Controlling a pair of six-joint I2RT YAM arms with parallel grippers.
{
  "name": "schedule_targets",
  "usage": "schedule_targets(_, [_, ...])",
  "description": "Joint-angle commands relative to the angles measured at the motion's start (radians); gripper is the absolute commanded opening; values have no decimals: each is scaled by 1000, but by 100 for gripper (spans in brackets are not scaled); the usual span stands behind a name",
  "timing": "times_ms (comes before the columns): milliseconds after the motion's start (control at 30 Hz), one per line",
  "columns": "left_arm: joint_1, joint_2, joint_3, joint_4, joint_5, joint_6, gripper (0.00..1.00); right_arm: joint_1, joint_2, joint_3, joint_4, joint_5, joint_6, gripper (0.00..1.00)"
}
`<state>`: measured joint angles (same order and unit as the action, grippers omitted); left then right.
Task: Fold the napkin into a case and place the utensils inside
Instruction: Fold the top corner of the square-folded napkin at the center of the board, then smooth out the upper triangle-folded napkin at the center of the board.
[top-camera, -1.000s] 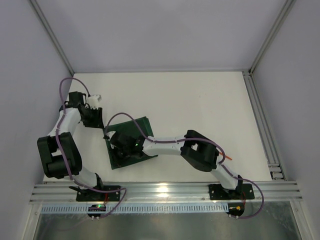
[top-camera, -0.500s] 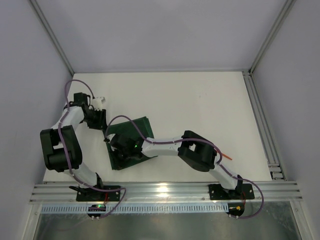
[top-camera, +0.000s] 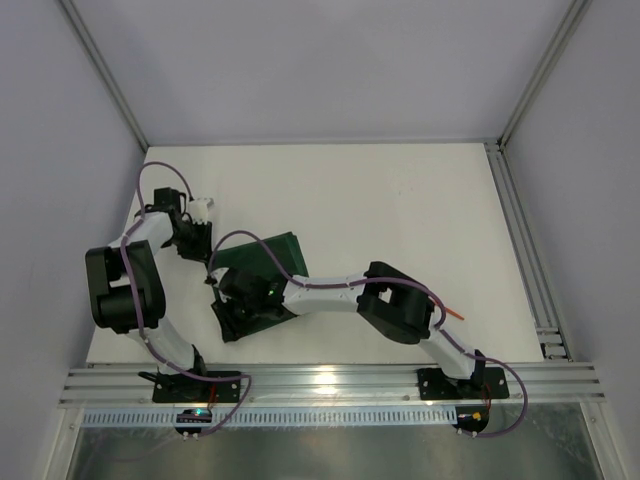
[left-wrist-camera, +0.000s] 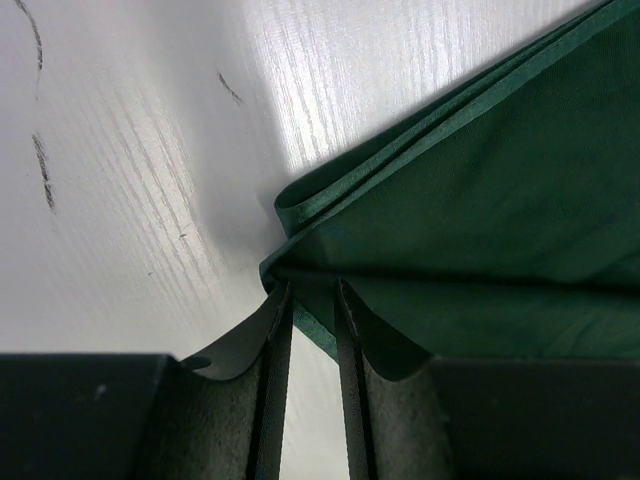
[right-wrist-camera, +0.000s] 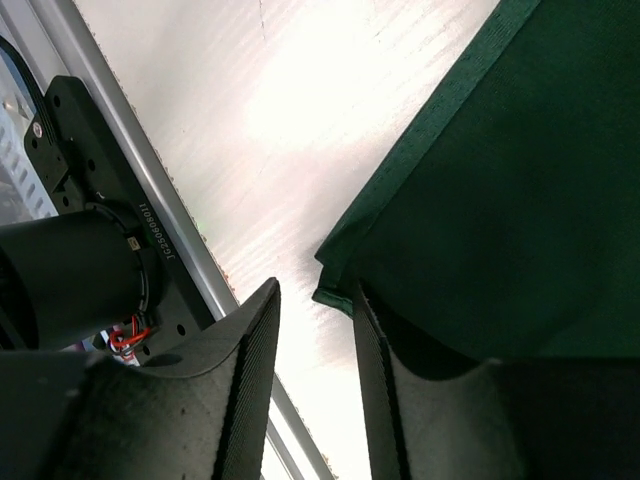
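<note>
Left gripper (left-wrist-camera: 312, 286): jaws drawn to a narrow slit at the far-left corner of the napkin (left-wrist-camera: 480, 200). The stacked hems meet the fingertips there. Cannot tell whether cloth is pinched or only touched.

Right gripper (right-wrist-camera: 314, 288): jaws plainly apart, bare table (right-wrist-camera: 300, 120) visible between them, nothing held. The napkin's near-left corner lies just ahead of its tips.

Napkin: flat on the table, already doubled, with layered edges showing at the far-left corner. No narrow case formed yet.

One orange utensil (top-camera: 455, 313): only a sliver shows, well to the right of the napkin and mostly hidden by the right arm.

Judgement: both grippers sit at the two corners of the napkin's left edge, likely so the limp edge can be lifted evenly for another fold.

Risk: catching only the top layer at either corner.
</note>
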<state>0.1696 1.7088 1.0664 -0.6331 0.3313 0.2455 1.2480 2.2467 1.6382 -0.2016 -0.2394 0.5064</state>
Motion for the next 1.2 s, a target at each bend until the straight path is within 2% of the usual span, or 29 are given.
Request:
schedule_targets(0, [-4,12,1,52,-17,11,24,2,-101,23,-18,38,-45,40])
schedule_targets(400, [-2,15,4,61,-23,23,24,-61,-361,-276,42,103,7,42])
schedule_targets(500, [-4,14,9,59,-23,23,24,-81,-401,-351,44,162,30,35])
schedule_targets(533, [-4,14,12,58,-23,23,24,-108,-426,-369,45,184,40,28])
schedule_targets(667, [-2,11,26,49,-26,25,25,-171,-460,-469,68,192,73,15])
schedule_targets(867, [-4,-15,40,36,-26,32,28,-197,-473,-531,70,216,86,11])
schedule_targets(1167, [-2,-103,56,-42,29,47,32,-199,-424,-535,96,201,119,7])
